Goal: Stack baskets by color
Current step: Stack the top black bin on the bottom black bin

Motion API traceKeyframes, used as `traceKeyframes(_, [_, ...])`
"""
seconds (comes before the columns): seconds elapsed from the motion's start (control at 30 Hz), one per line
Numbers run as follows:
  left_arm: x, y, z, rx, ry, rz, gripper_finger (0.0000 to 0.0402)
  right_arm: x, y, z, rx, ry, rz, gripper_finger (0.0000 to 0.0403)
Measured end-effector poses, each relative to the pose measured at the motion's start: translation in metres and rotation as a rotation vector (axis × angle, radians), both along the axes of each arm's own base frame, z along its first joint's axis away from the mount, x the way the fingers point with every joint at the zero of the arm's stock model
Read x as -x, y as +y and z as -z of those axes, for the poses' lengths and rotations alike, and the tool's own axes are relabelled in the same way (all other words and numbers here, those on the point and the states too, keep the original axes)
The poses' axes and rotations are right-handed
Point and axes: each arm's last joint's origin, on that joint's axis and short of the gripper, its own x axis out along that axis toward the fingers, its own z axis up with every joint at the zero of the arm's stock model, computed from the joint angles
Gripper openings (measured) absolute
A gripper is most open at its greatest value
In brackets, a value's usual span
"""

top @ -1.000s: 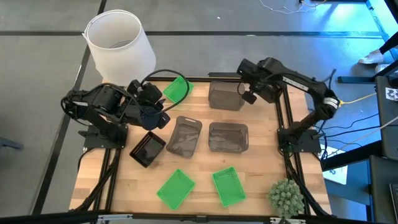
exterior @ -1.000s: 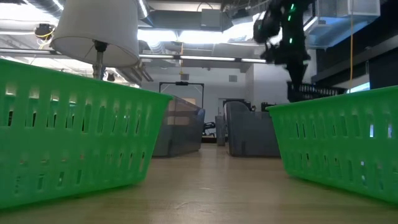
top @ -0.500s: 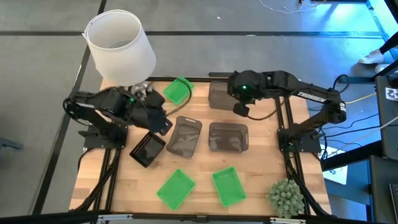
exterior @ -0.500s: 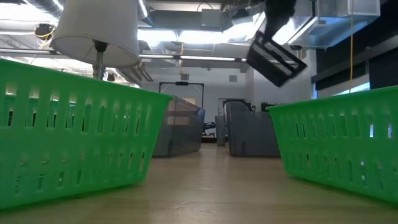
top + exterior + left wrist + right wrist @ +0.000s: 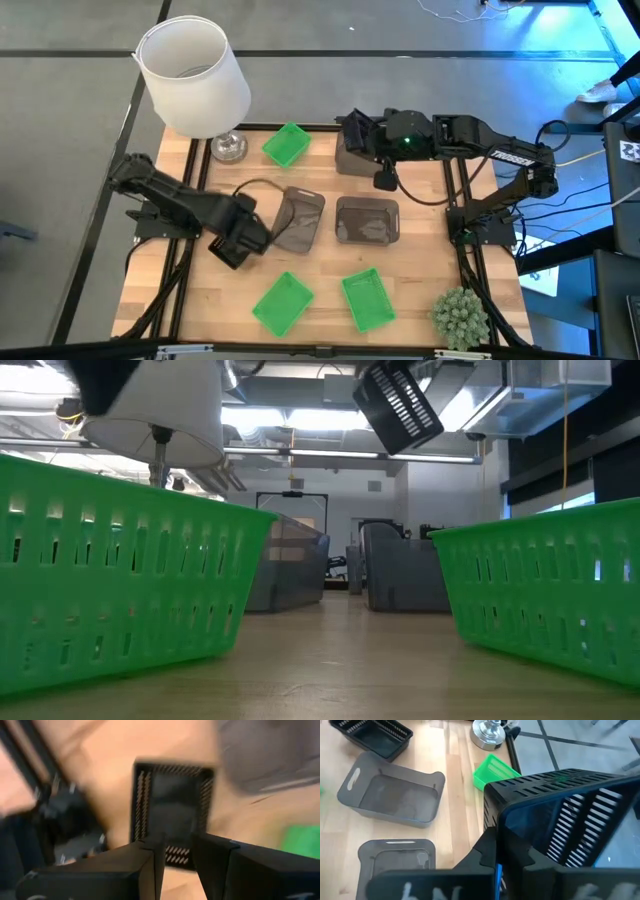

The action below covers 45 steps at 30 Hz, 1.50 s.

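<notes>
Carrying one black basket over to the other black basket

The right tool (image 5: pixel 510 865) is pinched shut on the rim of a black basket (image 5: pixel 560 815) and holds it tilted in the air, above the far grey basket (image 5: pixel 352 160). The other black basket (image 5: pixel 172 815) sits on the counter (image 5: pixel 320 325) near the left side, and the left tool (image 5: pixel 177 852) hangs right over it with its fingers slightly open. I think a good way is to tip the carried basket flat first, line up its corners with the one below, then lower it slowly. The left tool should move clear so they do not bump. Green baskets (image 5: pixel 283 303) and grey ones wait nearby.
</notes>
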Motion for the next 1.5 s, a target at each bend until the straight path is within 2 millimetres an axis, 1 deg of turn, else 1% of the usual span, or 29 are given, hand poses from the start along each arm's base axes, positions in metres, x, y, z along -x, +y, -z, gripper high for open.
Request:
traceKeyframes(0.17, [0.018, -0.016, 0.033, 0.071, 0.174, -0.022, 0.0082, 0.000, 0.000, 0.000, -0.003, 0.000, -0.004, 0.0006])
traceKeyframes(0.27, [0.027, -0.019, 0.051, 0.012, 0.209, -0.009, 0.0082, 0.000, 0.000, 0.000, -0.004, -0.001, -0.004, 0.0006])
traceKeyframes(0.37, [0.032, -0.018, 0.065, -0.045, 0.222, -0.014, 0.0082, 0.000, 0.000, 0.000, -0.009, -0.002, -0.001, 0.0006])
traceKeyframes(0.47, [0.038, -0.017, 0.074, -0.064, 0.258, -0.024, 0.0082, 0.000, 0.000, 0.000, -0.024, -0.009, 0.013, 0.0006])
traceKeyframes(0.53, [0.038, -0.020, 0.077, -0.034, 0.251, -0.018, 0.0082, 0.000, 0.000, 0.000, -0.028, -0.011, 0.018, 0.0006])
traceKeyframes(0.6, [0.036, -0.026, 0.078, -0.018, 0.202, 0.011, 0.0082, 0.000, 0.000, 0.000, -0.032, -0.013, 0.022, 0.0006])
traceKeyframes(0.7, [0.032, -0.029, 0.079, -0.091, 0.104, 0.072, 0.0082, 0.000, 0.000, 0.000, -0.044, -0.018, 0.034, 0.0006])
traceKeyframes(0.83, [0.030, -0.026, 0.079, -0.183, 0.048, 0.087, 0.0082, 0.000, 0.000, 0.000, -0.044, -0.018, 0.034, 0.0006])
traceKeyframes(0.9, [0.028, -0.024, 0.082, -0.205, 0.030, 0.112, 0.0082, 0.000, 0.000, 0.000, -0.044, -0.018, 0.034, 0.0006])
traceKeyframes(1.03, [0.027, -0.015, 0.103, -0.229, 0.011, 0.129, 0.0082, 0.000, 0.000, 0.000, -0.046, -0.018, 0.036, 0.0006])
traceKeyframes(1.23, [0.032, 0.002, 0.130, -0.217, 0.057, 0.088, 0.0082, 0.000, 0.000, 0.000, -0.046, -0.018, 0.036, 0.0006])
traceKeyframes(1.37, [0.030, 0.011, 0.145, -0.198, 0.043, 0.114, 0.0082, 0.000, 0.000, 0.000, -0.046, -0.017, 0.036, 0.0006])
traceKeyframes(1.5, [0.027, 0.021, 0.153, -0.207, 0.032, 0.138, 0.0082, 0.000, 0.000, 0.000, -0.047, -0.017, 0.037, 0.0006])
